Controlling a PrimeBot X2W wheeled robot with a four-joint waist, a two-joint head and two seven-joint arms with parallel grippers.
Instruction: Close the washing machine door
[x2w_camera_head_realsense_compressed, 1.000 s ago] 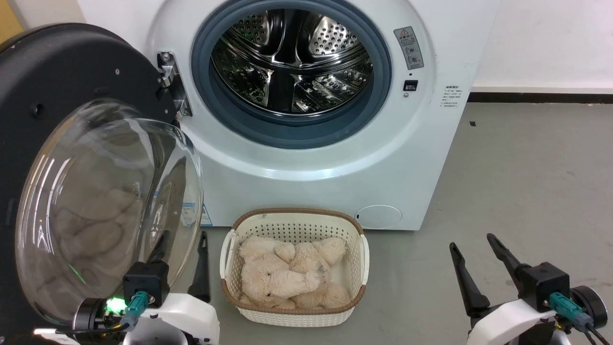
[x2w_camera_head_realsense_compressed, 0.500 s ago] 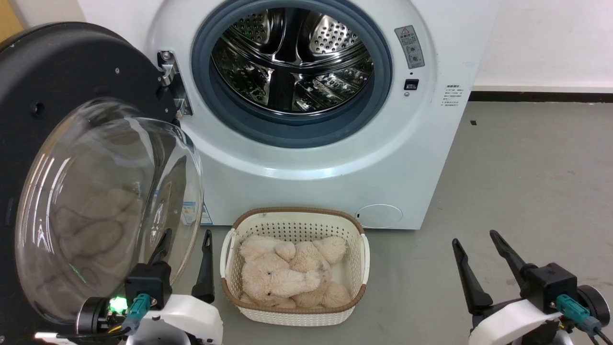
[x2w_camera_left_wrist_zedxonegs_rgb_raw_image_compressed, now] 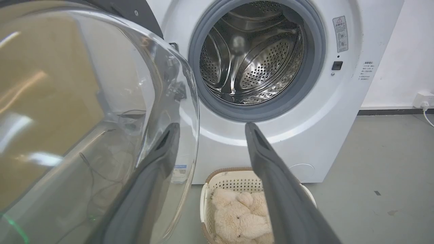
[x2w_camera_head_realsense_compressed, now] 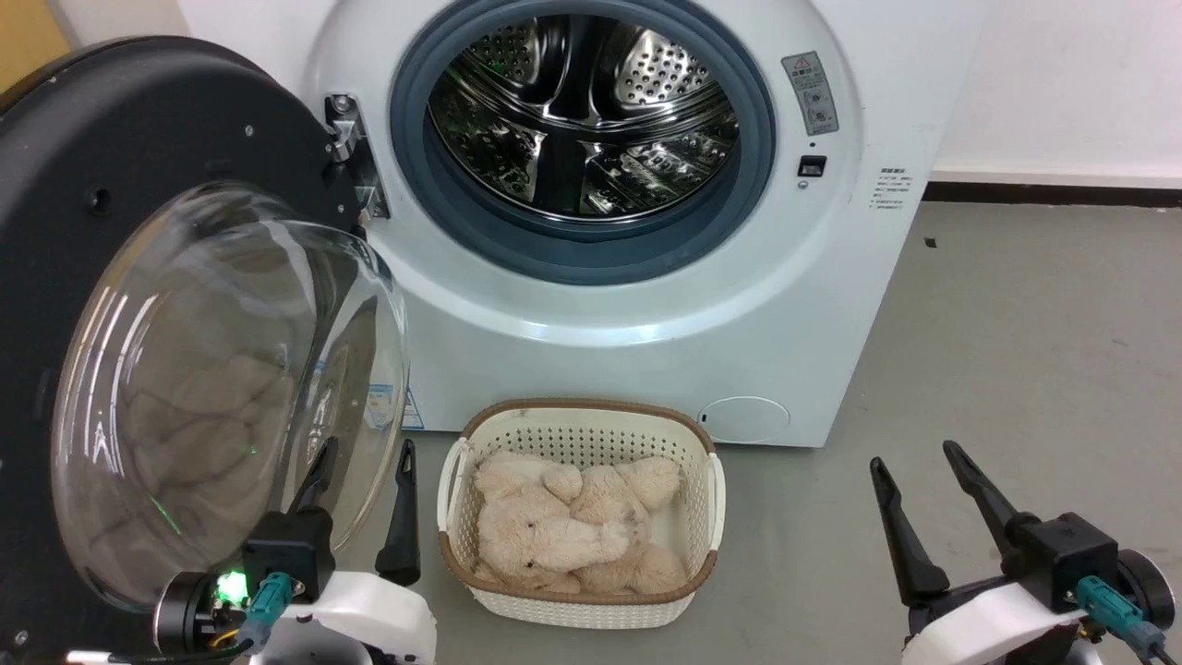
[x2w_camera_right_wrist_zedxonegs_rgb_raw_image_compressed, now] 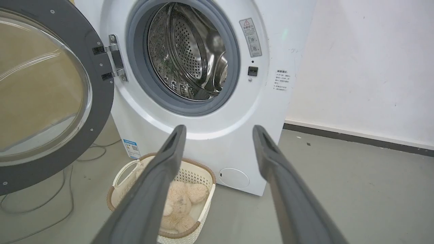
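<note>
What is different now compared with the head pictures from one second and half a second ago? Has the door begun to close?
No. The whole head view slid slightly rightward, so the camera turned, not the things. The left gripper and right gripper crept a little up the view, fingers open, holding nothing. The washing machine door stays wide open on the washing machine; the basket with the plush toy stays put.

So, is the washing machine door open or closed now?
Open. The washing machine door stands swung out to the left on its hinge, and the steel drum inside the washing machine is fully exposed.
</note>
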